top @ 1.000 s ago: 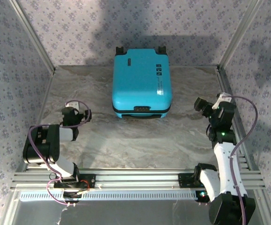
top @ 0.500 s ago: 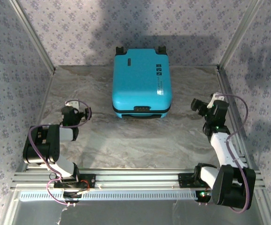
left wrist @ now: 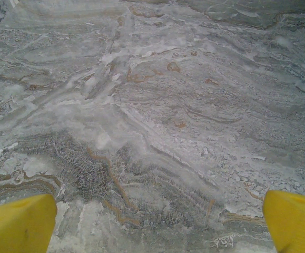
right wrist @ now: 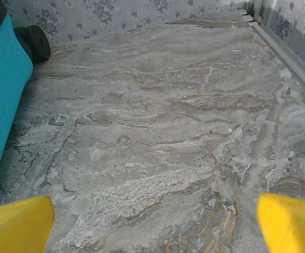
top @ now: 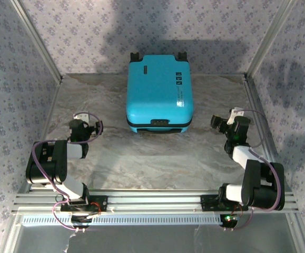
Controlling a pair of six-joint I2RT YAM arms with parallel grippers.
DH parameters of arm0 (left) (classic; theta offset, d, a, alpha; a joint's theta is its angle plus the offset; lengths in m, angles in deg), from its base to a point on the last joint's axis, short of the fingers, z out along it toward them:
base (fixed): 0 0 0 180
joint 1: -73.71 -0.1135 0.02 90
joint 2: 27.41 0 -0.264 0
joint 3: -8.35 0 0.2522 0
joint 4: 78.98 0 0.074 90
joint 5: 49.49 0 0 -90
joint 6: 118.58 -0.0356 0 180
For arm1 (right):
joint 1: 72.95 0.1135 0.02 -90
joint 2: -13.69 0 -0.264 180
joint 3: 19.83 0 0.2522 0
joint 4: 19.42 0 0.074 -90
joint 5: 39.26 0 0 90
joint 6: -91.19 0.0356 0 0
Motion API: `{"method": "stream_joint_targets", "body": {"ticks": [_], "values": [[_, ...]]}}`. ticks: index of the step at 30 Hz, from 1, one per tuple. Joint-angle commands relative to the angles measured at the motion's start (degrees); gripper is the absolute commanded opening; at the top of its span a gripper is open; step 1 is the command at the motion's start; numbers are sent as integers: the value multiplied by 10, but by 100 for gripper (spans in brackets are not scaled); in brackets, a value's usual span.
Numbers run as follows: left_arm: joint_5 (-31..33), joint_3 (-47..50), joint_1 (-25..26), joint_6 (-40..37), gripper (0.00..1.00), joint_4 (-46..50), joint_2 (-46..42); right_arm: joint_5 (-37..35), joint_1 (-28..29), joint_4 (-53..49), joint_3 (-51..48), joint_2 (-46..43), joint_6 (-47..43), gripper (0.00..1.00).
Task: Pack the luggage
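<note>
From above I see one luggage (top: 160, 92), bright blue-green, lying flat and shut on the far middle of the marble table (top: 141, 163). Its two black wheels (top: 182, 55) are at the far end by the wall, and its one black handle (top: 160, 122) is on the near edge. A few small stickers sit on its top. There are two arms. The left gripper (top: 84, 118) is low on the left side, well apart from the luggage. The right gripper (top: 219, 122) is on the right, near the luggage's near right corner but not touching it. Both have their jaws wide apart and hold nothing. In the left wrist view two yellow fingers (left wrist: 18, 224) sit far apart at the bottom corners, with bare marble between them. In the right wrist view the two yellow fingers (right wrist: 292, 221) are wide apart too, and the blue side of the luggage and one wheel are at the left edge. I think the luggage is hard and stiff, so it will not squash, but its shell looks smooth and may slip. It looks big and maybe heavy for such small fingers. The black handle looks like the best place to grab. The dark line where the lid meets the bottom could work too, to lift it open.
</note>
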Motion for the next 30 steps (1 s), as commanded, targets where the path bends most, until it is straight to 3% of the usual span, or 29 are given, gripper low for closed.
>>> {"method": "stream_joint_targets", "body": {"ticks": [1,8,13,16,20,30], "values": [[-3,-6,2,-10,100,-28,-7,13,1,34,-2,13,-17,100],[-3,-6,3,-9,100,-28,-6,29,9,97,-14,77,-31,100],[-4,-5,3,-9,100,-28,-7,-11,51,168,-31,127,-68,100],[-3,-6,3,-9,100,-28,-6,3,40,191,-44,129,-58,100],[-4,-6,4,-9,100,-28,-7,-54,62,153,-24,129,-65,100],[-3,-6,4,-9,100,-28,-7,-62,67,153,-23,129,-70,100]]}}
